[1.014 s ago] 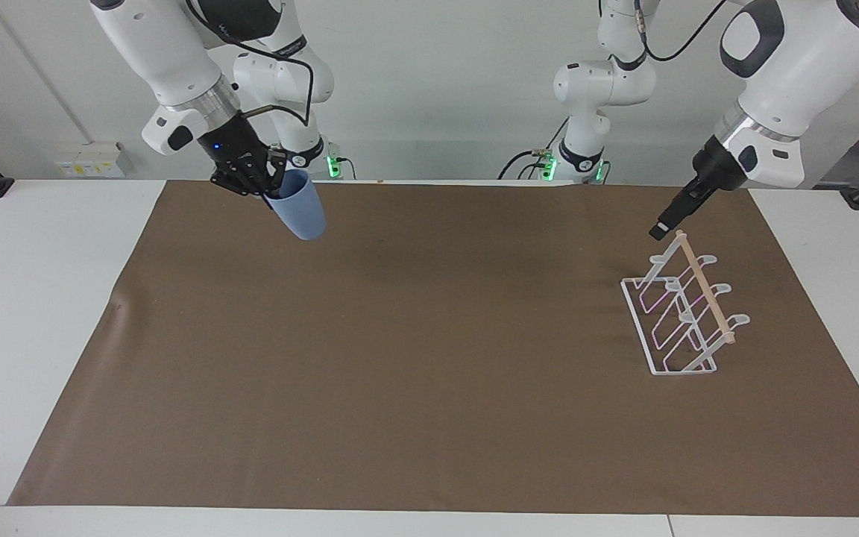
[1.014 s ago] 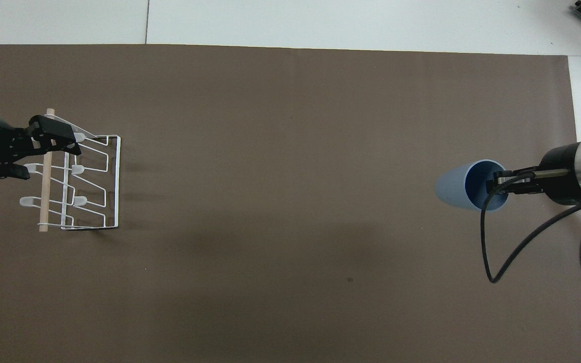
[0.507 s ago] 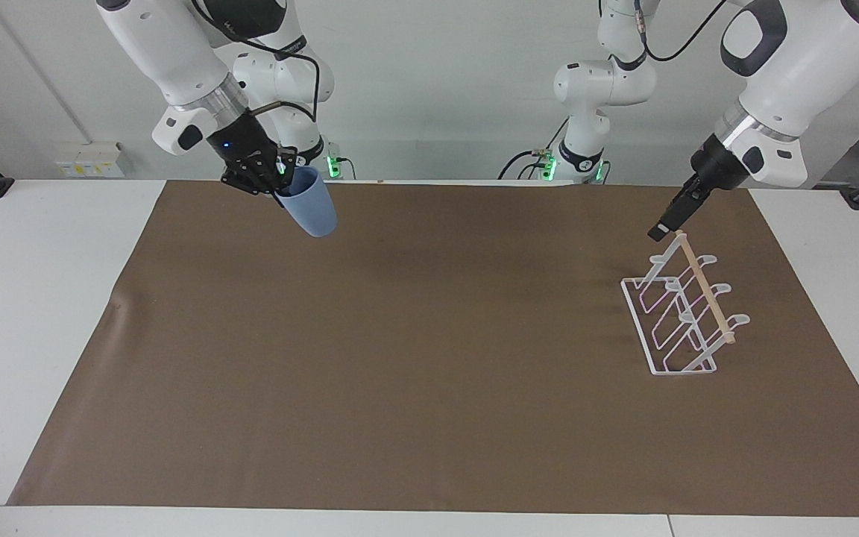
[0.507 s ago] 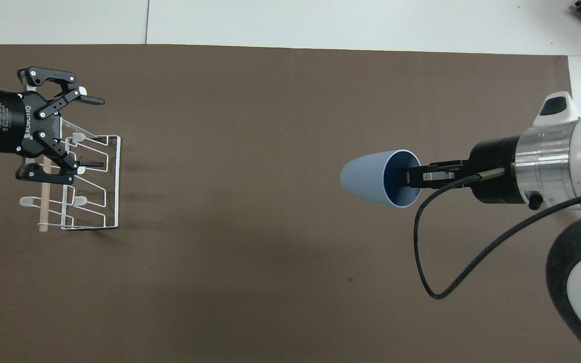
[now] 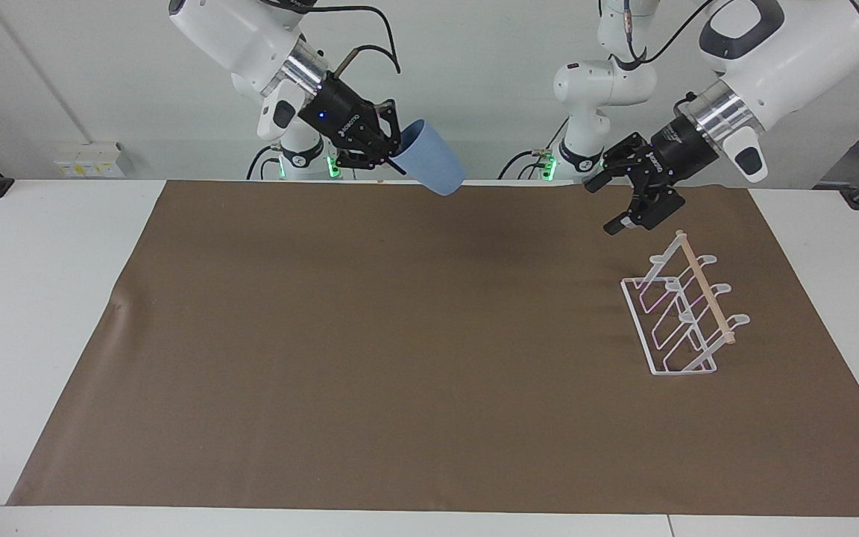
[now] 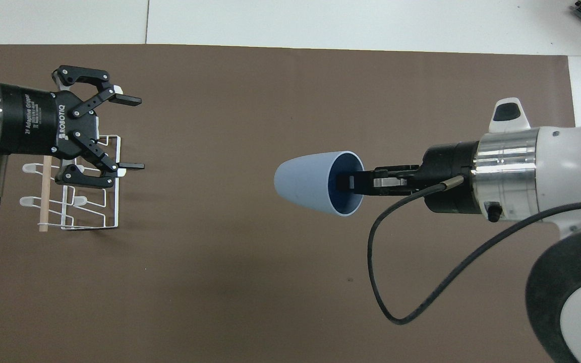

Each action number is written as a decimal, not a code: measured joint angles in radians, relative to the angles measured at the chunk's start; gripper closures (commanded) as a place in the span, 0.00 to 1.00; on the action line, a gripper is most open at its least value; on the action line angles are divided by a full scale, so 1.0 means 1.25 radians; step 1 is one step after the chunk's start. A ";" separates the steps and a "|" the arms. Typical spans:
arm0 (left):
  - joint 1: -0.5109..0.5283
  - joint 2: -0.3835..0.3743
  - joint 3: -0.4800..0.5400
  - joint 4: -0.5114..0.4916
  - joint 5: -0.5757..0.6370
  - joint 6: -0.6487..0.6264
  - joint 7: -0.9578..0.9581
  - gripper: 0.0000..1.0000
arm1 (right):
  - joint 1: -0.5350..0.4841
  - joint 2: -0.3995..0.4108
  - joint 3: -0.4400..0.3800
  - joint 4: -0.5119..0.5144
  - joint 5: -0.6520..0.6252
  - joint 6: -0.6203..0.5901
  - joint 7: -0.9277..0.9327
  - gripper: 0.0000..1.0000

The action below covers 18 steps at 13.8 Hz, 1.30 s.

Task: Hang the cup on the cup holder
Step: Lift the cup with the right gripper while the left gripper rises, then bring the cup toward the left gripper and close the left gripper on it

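Both arms have swung inward since a second ago. The left gripper (image 6: 135, 133) then hung high above the cup holder (image 6: 44, 201). It has now lifted and turned to point toward the right arm's end of the table, fingers spread wide and holding nothing. It hovers above the edge of the holder that faces the table's middle. The holder itself has not shifted; it stands on the brown mat (image 5: 400, 358) toward the left arm's end.

The cup (image 6: 303, 184) has travelled from the right arm's end to above the mat's middle, well apart from the holder. The right gripper (image 6: 346, 181) pinches its wall at the rim, one finger inside the mouth and one outside.

The cup's long axis slants about halfway between level and upright, along the table's length. Its closed base leads toward the left gripper and dips steeply in the facing view, and its mouth faces back at the right gripper.

This looks like a carry toward a handover, or straight to the holder. To do it well, keep that axis steady and bring the base squarely between the left gripper's open fingers. The right gripper should let go only once they have closed around the body. The mouth must end up free to slip over a slanted prong.
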 measured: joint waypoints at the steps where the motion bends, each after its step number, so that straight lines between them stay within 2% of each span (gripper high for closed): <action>1: 0.000 -0.001 -0.015 0.000 -0.008 0.000 -0.009 0.00 | 0.018 0.000 0.000 0.000 0.007 0.020 0.019 1.00; 7: -0.001 -0.046 -0.087 0.000 -0.017 -0.002 -0.095 0.00 | 0.118 0.000 0.001 -0.002 0.028 0.143 0.130 1.00; 11: -0.001 -0.097 -0.093 -0.001 -0.019 -0.009 -0.109 0.00 | 0.146 0.000 0.000 -0.002 0.064 0.174 0.138 1.00; 18: -0.011 -0.125 -0.099 -0.052 -0.019 -0.002 -0.109 0.00 | 0.178 0.000 0.000 -0.015 0.066 0.203 0.188 1.00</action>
